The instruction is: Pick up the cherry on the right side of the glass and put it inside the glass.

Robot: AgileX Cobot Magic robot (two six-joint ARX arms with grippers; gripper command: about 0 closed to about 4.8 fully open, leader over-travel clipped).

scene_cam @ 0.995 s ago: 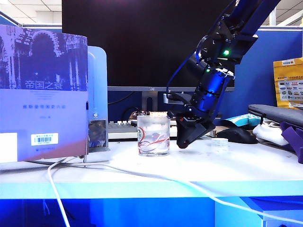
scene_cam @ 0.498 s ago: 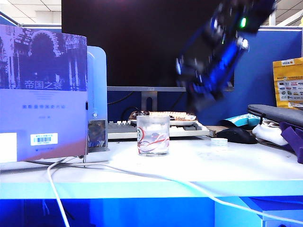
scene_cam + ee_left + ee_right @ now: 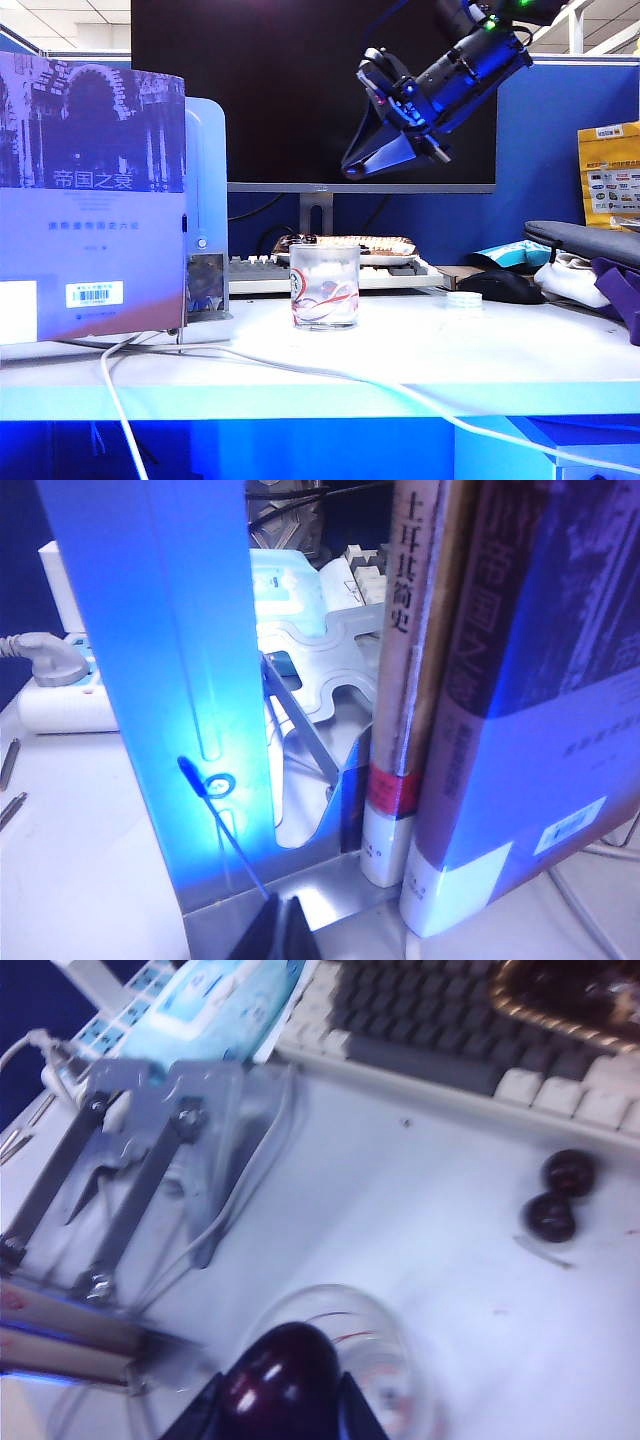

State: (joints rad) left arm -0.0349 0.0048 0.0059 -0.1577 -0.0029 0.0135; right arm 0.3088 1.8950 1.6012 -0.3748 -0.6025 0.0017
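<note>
The right gripper (image 3: 352,168) hangs high above the table (image 3: 400,350), in front of the dark monitor (image 3: 300,90), its fingers slanting down and toward the left side of the exterior view. In the right wrist view the same gripper (image 3: 285,1400) has its two fingers pressed against the sides of the cherry (image 3: 282,1375), a glossy dark red fruit clamped between the tips. Directly below the held cherry, well apart from it, stands the glass (image 3: 324,286), upright on the table; from the wrist its clear rim (image 3: 330,1295) shows just beyond the fruit with red ribbon lines on the wall. Farther from the gripper, on the table near the keyboard (image 3: 470,1045), two more dark cherries (image 3: 560,1195) lie touching each other. Off to the other side of the gripper stands a metal bookend (image 3: 150,1160), with a blue packet (image 3: 215,1005) behind it. The left gripper (image 3: 272,935) does not show in the exterior view; in the left wrist view only a dark tip pokes in at the edge, and its fingers are together. Just ahead of it stands an opaque blue bookend panel (image 3: 170,660), and beside that two upright books (image 3: 480,680) with Chinese lettering on the spines. A white cable (image 3: 300,370) trails across the table in front of the glass.
</note>
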